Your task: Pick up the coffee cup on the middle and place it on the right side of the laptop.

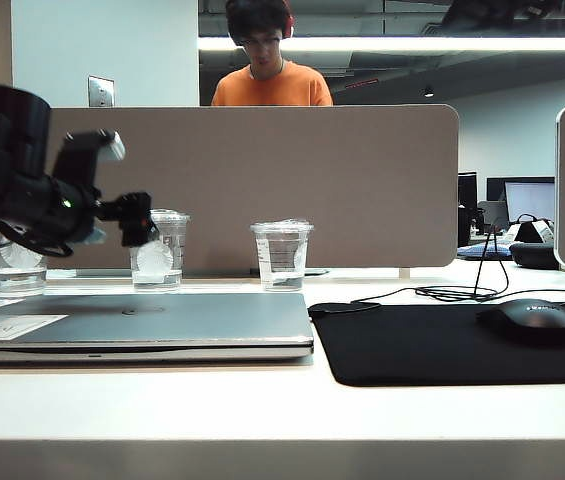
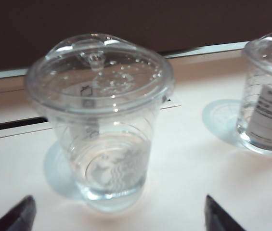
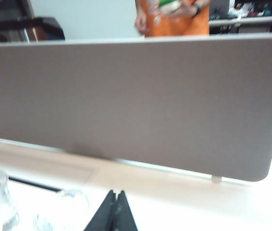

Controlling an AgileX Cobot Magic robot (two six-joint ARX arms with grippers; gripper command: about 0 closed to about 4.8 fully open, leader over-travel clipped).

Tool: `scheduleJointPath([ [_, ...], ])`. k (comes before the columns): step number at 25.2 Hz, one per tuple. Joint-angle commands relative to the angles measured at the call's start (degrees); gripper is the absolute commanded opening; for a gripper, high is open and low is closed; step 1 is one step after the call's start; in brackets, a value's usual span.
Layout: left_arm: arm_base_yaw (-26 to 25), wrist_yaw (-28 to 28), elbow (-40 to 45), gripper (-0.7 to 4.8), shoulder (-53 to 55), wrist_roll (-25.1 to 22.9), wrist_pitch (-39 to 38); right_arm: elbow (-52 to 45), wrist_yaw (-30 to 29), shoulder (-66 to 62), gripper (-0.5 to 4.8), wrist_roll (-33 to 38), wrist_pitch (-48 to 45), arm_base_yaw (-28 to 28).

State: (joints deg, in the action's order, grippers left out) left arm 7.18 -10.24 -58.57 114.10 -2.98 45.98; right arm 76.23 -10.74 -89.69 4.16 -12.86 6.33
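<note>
The coffee cup (image 1: 165, 262) is a clear lidded cup with a white round siren logo and a little water. It stands upright behind the closed silver laptop (image 1: 162, 318), between two other clear cups. My left gripper (image 1: 142, 222) hovers just left of it at lid height. In the left wrist view the coffee cup (image 2: 102, 139) fills the middle, and the left gripper (image 2: 120, 215) is open, its dark fingertips (image 2: 22, 216) wide apart with nothing between them. My right gripper (image 3: 116, 194) is shut and empty above the table, facing the grey divider; it is at the top edge of the exterior view.
A clear cup (image 1: 16, 270) stands at the far left, and a labelled cup (image 1: 282, 255) to the right of the coffee cup. Right of the laptop lie a black mouse pad (image 1: 432, 350), a mouse (image 1: 528, 321) and a cable (image 1: 462, 293). A grey divider (image 1: 292, 180) backs the table.
</note>
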Motion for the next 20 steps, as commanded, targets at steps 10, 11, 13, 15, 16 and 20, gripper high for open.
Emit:
scheduleJointPath([
  [10,0.0,1.2,-27.0,4.79,16.1,0.0,-14.1,0.3,-0.1,-1.6,-0.02,-6.1,0.5,0.3],
  [11,0.0,1.2,-27.8,4.79,16.6,0.0,-14.2,0.3,-0.1,-1.6,-0.02,-6.2,0.7,0.3],
  [13,0.0,1.2,-28.7,4.79,17.1,0.0,-14.2,0.3,-0.1,-1.6,-0.02,-6.2,0.9,0.3],
  [15,0.0,1.2,-28.7,4.79,17.1,0.0,-14.0,0.3,-0.1,-1.6,-0.02,-6.2,1.1,0.3],
  [16,0.0,1.0,-28.7,4.79,17.1,0.0,-14.0,0.3,-0.1,-1.6,-0.02,-6.2,1.1,0.3],
  [20,0.0,-0.7,-28.7,4.26,17.1,0.0,-14.1,0.3,-0.1,-1.6,-0.02,-6.2,1.1,0.3],
])
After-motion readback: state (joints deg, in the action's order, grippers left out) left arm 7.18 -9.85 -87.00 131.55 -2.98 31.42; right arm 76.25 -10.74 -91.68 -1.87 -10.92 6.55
